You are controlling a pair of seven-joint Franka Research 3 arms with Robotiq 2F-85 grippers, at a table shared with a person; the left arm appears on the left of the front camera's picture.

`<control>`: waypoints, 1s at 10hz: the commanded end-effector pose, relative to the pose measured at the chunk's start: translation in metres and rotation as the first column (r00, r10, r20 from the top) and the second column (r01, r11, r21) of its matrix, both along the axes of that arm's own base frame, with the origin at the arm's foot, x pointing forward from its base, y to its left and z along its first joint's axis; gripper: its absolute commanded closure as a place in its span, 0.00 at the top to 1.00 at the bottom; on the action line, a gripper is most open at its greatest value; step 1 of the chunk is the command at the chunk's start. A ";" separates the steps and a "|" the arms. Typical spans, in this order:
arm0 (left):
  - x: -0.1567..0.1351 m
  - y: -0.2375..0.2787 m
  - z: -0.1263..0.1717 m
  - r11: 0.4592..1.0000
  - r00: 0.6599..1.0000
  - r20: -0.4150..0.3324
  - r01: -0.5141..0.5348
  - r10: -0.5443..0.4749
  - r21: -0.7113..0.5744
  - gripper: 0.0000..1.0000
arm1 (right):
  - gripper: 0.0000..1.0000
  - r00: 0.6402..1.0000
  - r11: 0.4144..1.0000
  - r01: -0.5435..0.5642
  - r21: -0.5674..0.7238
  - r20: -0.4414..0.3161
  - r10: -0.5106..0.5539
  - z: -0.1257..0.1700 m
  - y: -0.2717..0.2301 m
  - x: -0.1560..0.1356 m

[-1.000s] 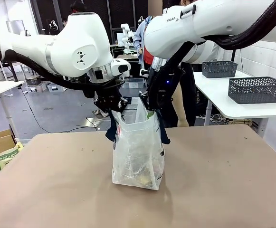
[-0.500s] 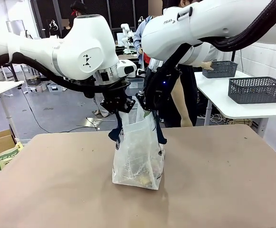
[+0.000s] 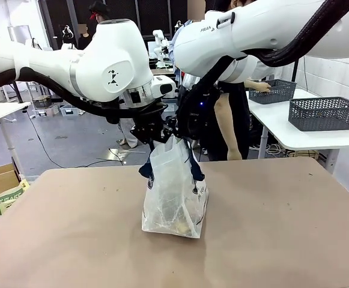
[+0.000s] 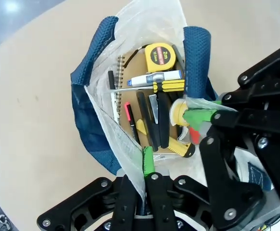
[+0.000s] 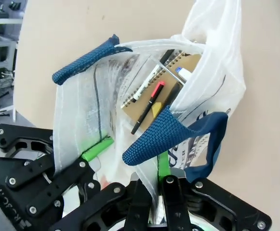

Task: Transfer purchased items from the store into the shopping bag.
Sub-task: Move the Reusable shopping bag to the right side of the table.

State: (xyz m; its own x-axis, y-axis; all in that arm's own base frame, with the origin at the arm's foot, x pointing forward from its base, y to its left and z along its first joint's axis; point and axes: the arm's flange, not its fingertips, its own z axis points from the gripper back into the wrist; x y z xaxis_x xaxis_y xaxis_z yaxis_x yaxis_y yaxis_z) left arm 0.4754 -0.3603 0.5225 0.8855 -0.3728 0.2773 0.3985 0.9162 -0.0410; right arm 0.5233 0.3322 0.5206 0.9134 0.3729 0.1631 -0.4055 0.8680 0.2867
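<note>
- Shopping bag (image 3: pixel 174 198): upright at mid surface (image 3: pixel 282 228), base resting on it, mouth held narrow btw the two hands.
- Purchased items (image 4: pixel 154 106): inside, low in the bag, incl. yellow tape measure (image 4: pixel 160 54), brown spiral notebook (image 5: pixel 152 103), red-tipped marker (image 4: pixel 130 115), a few pens.
- Navy handles (image 5: pixel 164 134): droop outside the rim, one per side.
- Left hand (image 4: pixel 147 163): fingers together, clamped on the thin plastic rim.
- Right hand (image 5: pixel 162 168): same, clamped on the opp. rim, just across the opening.
- Both arms meet above the bag, hands close together.
- Person (image 3: pixel 231 120): far side, one hand (image 3: pixel 259 87) at a grey mesh basket (image 3: pixel 277 88); 2nd basket (image 3: pixel 324 113) nearby.
</note>
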 end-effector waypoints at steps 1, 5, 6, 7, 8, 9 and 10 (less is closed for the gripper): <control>0.005 -0.003 0.003 1.000 0.999 0.036 0.022 -0.022 -0.007 0.00 | 0.00 1.000 0.999 0.015 0.030 -0.002 -0.015 0.003 0.009 0.003; 0.002 -0.003 0.005 0.999 0.998 0.052 0.028 -0.026 -0.028 0.40 | 0.00 1.000 0.999 0.017 0.030 -0.003 -0.017 0.003 0.012 0.004; 0.001 -0.002 0.007 0.999 0.998 0.054 0.027 -0.025 -0.035 0.60 | 0.00 1.000 0.999 0.014 0.030 -0.002 -0.014 0.004 0.012 0.004; -0.001 0.000 0.009 0.999 0.998 0.059 0.023 -0.020 -0.040 0.80 | 0.00 1.000 1.000 0.012 0.029 -0.002 -0.012 0.004 0.012 0.005; -0.002 0.002 0.011 0.999 0.998 0.066 0.017 -0.014 -0.049 1.00 | 0.00 1.000 0.999 0.012 0.032 -0.003 -0.012 0.005 0.012 0.004; -0.003 0.002 0.013 0.998 0.997 0.070 0.021 -0.017 -0.061 1.00 | 0.00 1.000 0.999 0.016 0.032 -0.004 -0.016 0.006 0.011 0.005; -0.005 0.002 0.016 0.996 0.997 0.071 0.028 -0.022 -0.080 1.00 | 0.00 1.000 0.999 0.024 0.031 -0.006 -0.024 0.006 0.010 0.006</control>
